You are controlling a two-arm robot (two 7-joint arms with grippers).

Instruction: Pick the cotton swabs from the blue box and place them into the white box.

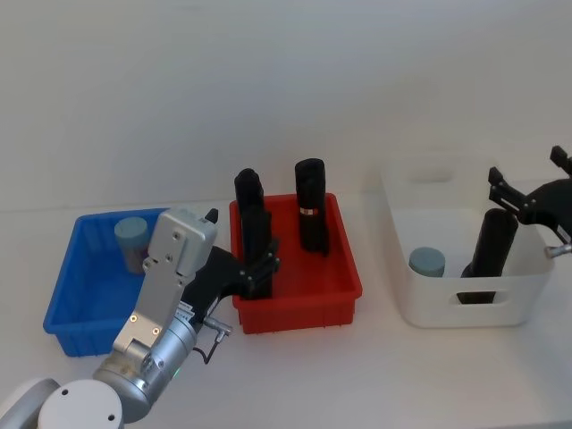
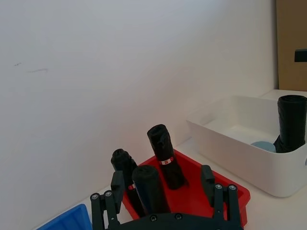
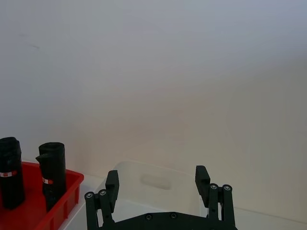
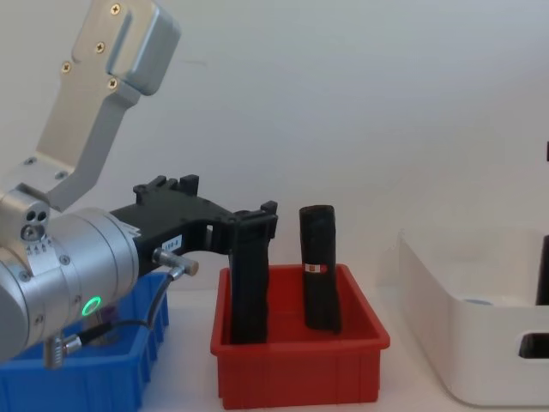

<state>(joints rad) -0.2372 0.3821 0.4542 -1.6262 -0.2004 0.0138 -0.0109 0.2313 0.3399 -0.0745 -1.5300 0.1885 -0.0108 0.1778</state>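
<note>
Hanging at lower left of the head view, the left gripper [image 1: 259,273] sits between the blue box [image 1: 82,304] and the red bin [image 1: 304,299], its fingers [image 2: 209,179] spread wide with nothing between them, close by the nearest of three tall black rolls [image 1: 253,223] standing in the red bin. One jar of cotton swabs [image 1: 131,242] stands in the far part of the blue box, left of centre in the frame. At the right edge, the right gripper [image 1: 525,183] hovers above the white box [image 1: 465,304], also spread wide and empty. Inside the white box, a second swab jar [image 1: 427,262] rests near the front wall beside a leaning black roll [image 1: 491,241].
</note>
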